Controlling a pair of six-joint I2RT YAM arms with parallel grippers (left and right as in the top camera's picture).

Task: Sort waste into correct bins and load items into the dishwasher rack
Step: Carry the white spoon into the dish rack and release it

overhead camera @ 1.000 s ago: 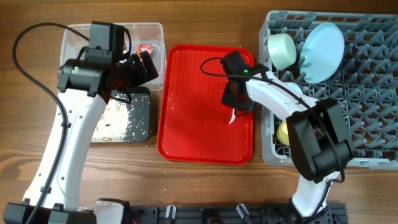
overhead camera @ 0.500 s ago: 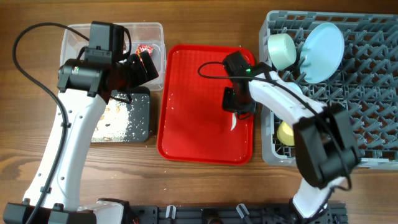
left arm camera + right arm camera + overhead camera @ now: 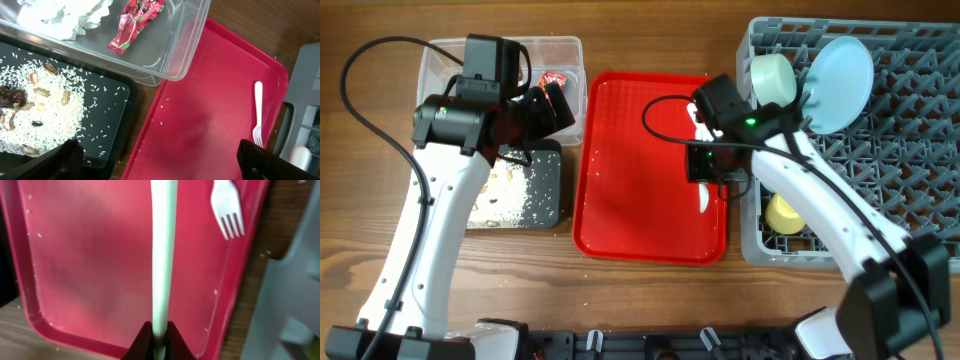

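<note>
My right gripper (image 3: 705,176) (image 3: 159,341) is shut on the handle of the white spoon (image 3: 703,199) (image 3: 163,255), held above the right side of the red tray (image 3: 635,205); the spoon's bowl shows just in front of the gripper. The white fork (image 3: 696,121) (image 3: 227,205) (image 3: 257,107) lies flat on the tray near its right rim. My left gripper (image 3: 556,108) (image 3: 160,162) is open and holds nothing, hovering by the clear tub (image 3: 570,48). The tub holds the red wrapper (image 3: 135,25) and the white tissue (image 3: 65,15). Rice and brown scraps (image 3: 30,105) lie in the black tray (image 3: 548,195).
The grey dishwasher rack (image 3: 920,150) fills the right side. It holds the pale blue plate (image 3: 840,80) on edge, a blue-green bowl (image 3: 775,80) and the yellow cup (image 3: 785,213). A few rice grains lie scattered on the red tray.
My right gripper has lifted the spoon, and the fork now shows behind it. The left arm has not moved.
</note>
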